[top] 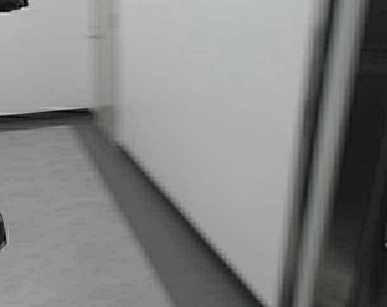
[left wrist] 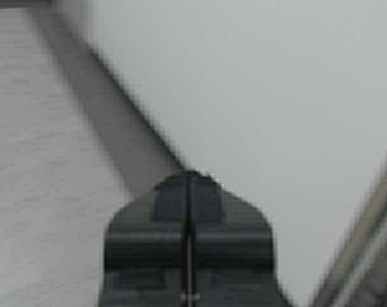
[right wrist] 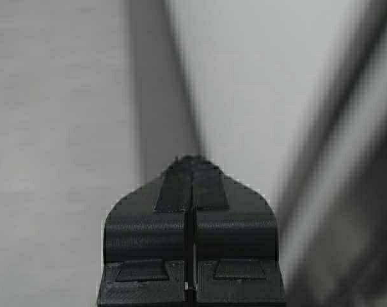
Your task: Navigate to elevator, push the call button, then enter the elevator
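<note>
Over on the left, the black left gripper (left wrist: 189,182) hangs low above the pale grey floor (top: 59,211), its two fingers pressed flat together on nothing. Across the middle runs a plain white wall (top: 206,121) with a dark baseboard strip (top: 174,224) slanting along its foot. At the right edge stands the blurred steel frame of the elevator (top: 331,160), close ahead, and the black right gripper (right wrist: 190,167) is likewise clamped tight and empty, pointing at the wall near that frame.
</note>
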Controlling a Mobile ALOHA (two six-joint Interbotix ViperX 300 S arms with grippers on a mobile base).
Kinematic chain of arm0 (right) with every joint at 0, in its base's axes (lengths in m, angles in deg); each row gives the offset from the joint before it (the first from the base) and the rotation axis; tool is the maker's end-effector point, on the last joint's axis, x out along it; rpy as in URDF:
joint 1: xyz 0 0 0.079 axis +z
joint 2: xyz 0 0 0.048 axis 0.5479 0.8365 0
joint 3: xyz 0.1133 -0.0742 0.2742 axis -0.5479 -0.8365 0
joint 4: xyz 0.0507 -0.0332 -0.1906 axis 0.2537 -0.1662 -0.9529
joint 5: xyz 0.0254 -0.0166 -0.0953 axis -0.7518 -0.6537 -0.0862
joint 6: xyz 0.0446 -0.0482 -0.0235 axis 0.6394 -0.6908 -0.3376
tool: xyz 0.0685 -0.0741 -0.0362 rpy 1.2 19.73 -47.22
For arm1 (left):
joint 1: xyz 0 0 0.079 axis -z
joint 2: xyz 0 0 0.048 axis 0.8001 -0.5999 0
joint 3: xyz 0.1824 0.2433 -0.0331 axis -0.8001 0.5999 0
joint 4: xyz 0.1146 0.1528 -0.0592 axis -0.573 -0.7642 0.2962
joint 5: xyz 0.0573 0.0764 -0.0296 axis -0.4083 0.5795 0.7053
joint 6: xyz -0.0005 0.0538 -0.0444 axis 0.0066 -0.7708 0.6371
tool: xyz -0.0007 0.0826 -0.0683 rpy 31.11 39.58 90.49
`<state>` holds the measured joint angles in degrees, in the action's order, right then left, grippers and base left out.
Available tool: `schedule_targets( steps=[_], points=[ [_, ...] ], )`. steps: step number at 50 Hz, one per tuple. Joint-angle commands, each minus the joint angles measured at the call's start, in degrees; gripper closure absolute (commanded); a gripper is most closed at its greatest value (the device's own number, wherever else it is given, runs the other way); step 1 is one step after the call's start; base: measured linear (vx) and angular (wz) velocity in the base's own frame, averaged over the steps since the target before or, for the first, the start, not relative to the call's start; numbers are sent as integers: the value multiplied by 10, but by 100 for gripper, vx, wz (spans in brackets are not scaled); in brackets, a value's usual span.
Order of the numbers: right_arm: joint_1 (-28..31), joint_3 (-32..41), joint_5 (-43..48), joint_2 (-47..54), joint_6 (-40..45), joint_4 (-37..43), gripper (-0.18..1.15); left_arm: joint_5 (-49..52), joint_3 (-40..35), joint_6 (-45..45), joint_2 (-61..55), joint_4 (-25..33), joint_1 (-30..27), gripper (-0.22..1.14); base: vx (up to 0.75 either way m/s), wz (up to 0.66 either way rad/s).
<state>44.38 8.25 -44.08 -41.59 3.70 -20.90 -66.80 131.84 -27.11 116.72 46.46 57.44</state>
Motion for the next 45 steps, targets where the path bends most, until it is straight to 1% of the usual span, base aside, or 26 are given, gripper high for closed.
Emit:
schedule_targets(
  steps=[1,12,18,39,45],
  points=[
    [-1,10,8,5,1,1,91,-4,-8,1,0,-1,2,89,40,-79],
    [-1,14,9,3,11,1,91,-4,-13,-1,-22,-3,2,89,40,-73],
    [-1,14,9,3,12,2,91,-5,-18,2,-27,-4,2,89,38,-48],
    [0,11,9,15,29,1,91,-5,-15,3,7,-3,2,89,39,-47],
    [-1,12,9,26,32,1,91,-16,-14,6,11,-4,15,89,39,-54]
  ],
)
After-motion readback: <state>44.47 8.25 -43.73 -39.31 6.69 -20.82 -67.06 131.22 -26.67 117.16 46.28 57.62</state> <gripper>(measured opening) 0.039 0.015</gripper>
